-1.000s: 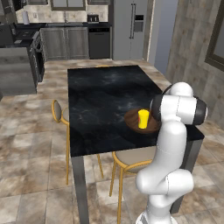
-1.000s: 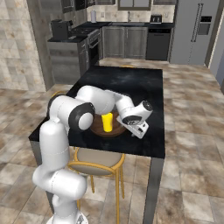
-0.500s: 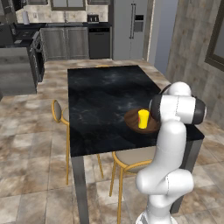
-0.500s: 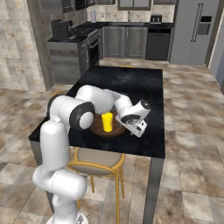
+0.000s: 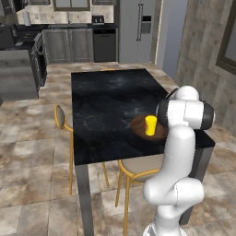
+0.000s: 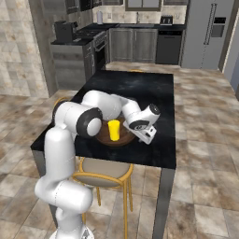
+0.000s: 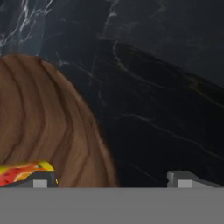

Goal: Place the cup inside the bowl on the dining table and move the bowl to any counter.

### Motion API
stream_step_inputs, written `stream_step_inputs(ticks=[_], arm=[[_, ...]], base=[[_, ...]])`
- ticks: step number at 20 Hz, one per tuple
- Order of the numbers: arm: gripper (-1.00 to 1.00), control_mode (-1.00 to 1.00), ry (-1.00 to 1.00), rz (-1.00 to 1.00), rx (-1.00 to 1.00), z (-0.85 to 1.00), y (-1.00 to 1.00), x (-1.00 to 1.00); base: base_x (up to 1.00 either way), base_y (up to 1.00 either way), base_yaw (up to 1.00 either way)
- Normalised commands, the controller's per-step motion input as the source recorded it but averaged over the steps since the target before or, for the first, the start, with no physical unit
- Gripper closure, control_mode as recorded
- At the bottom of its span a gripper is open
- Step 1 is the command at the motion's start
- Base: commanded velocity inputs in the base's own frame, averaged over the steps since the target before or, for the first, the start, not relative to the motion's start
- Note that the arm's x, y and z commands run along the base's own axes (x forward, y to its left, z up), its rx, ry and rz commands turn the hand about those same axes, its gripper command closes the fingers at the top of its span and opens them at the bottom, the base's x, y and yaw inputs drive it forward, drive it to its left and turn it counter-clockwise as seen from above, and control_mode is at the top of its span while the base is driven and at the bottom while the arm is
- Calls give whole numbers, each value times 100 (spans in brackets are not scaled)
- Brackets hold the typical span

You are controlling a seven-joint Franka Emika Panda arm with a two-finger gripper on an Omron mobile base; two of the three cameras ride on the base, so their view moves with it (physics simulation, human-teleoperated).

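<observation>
One yellow cup point(image 6: 114, 130) stands upright inside the bowl point(image 6: 103, 136) near the dining table's point(image 6: 154, 95) near edge; the gripper point(image 7: 109, 178) hangs just beside the bowl's rim, jaws wide, holding nothing.

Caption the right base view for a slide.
Yellow cup standing in the wooden bowl on the dining table, open gripper beside the bowl's rim.

The surface point(image 5: 106, 99) is a glossy black marble-veined top on dark legs. The wooden bowl point(image 5: 140, 126) rests directly on it, near one short edge.
</observation>
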Motion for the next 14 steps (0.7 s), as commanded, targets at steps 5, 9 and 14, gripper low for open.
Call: stream_step_inputs(ticks=[5, 9, 14], arm=[[-100, -100, 2, 0, 0, -7, 0, 8], [-100, -100, 3, 0, 0, -16, 0, 4], [-100, -100, 3, 0, 0, -8, 0, 0]], base=[[0, 0, 0], [0, 0, 0], [0, 0, 0]])
